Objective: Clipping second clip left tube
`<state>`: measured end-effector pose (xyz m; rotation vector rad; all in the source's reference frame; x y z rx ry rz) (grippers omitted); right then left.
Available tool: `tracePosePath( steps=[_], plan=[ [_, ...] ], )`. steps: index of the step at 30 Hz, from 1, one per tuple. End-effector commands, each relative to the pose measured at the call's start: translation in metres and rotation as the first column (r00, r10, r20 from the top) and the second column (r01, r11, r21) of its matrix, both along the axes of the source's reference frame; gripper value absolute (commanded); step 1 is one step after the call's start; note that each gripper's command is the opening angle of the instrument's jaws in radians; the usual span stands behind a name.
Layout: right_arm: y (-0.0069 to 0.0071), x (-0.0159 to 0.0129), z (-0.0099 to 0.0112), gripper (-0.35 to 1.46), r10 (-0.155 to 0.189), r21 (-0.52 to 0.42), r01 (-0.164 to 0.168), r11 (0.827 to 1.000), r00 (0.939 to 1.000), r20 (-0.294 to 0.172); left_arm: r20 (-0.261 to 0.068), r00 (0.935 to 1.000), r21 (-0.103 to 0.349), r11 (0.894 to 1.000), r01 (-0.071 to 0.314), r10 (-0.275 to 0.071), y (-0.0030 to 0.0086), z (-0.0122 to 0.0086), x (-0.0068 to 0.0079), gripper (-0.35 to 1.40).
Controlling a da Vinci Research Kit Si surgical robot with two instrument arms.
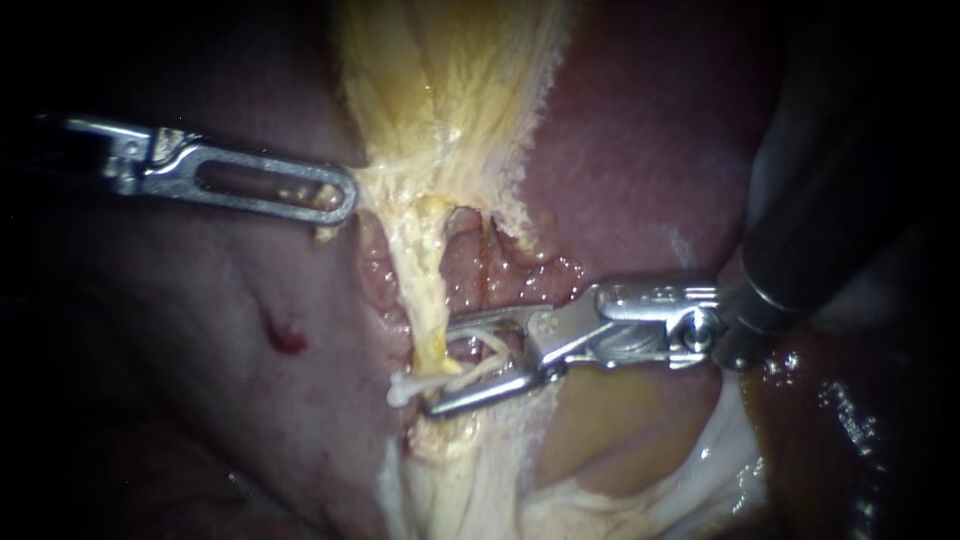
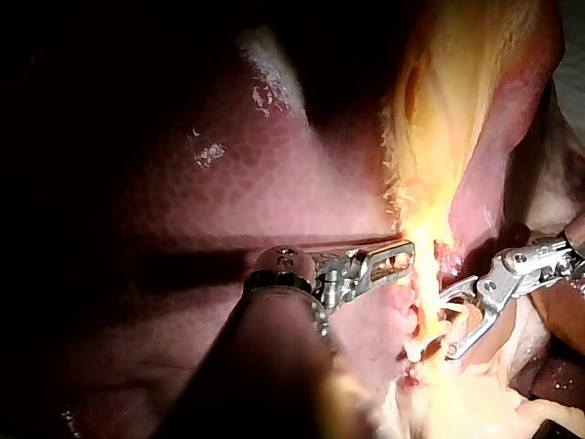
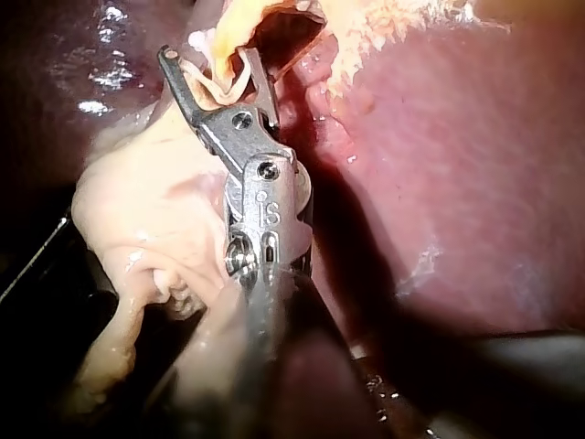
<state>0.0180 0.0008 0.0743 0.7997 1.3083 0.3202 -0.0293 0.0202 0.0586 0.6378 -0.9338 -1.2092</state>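
**Foreground.** The right instrument (image 1: 438,367) enters from the right with its pincer open, one jaw on each side of the left tube (image 1: 425,290). The tube runs as a yellow strand down the middle of the field. A white clip (image 1: 405,390) lies across the tube between the jaws (whether it sits in the pincer or already grips the tube cannot be told).

**Middle ground.** The left instrument (image 1: 345,195) has its pincer closed on pale yellow tissue (image 1: 430,120), which stretches taut towards it.

**Background.** The liver (image 1: 640,150).

**Stage, as judged.** The clip is being positioned and closure is not yet made. The next move appears to call for a steady squeeze of the right pincer, with the tube fully within the jaws and tension kept on by the left.
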Motion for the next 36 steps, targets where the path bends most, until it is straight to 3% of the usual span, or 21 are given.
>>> tracePosePath(
  steps=[1, 13, 21, 36],
  plan=[
    [0.0, 0.0002, 0.0, 0.49, 0.0, 0.003, 0.0, 1.0, 1.0, -0.007, -0.001, 1.0, 0.0, 1.0, 0.001, -0.001, 0.0, 0.0, 0.0, -0.35],
    [-0.0015, 0.0027, 0.0, 0.49, -0.011, 0.037, 0.013, 0.999, 0.9977, -0.067, -0.002, 1.0, 0.0, 1.0, 0.002, -0.002, 0.0, 0.0001, -0.0003, -0.35],
    [-0.0018, 0.0037, 0.0002, 0.49, -0.02, 0.054, 0.027, 0.998, 0.9929, -0.117, -0.002, 1.0, 0.0, 1.0, 0.002, -0.002, 0.0001, 0.0002, -0.0004, -0.35],
    [-0.004, 0.0039, -0.0035, 0.49, -0.089, 0.048, 0.099, 0.994, 0.9806, -0.175, -0.001, 1.0, -0.001, 1.0, 0.002, -0.002, 0.0001, 0.0004, -0.0003, -0.35]
  ],
)
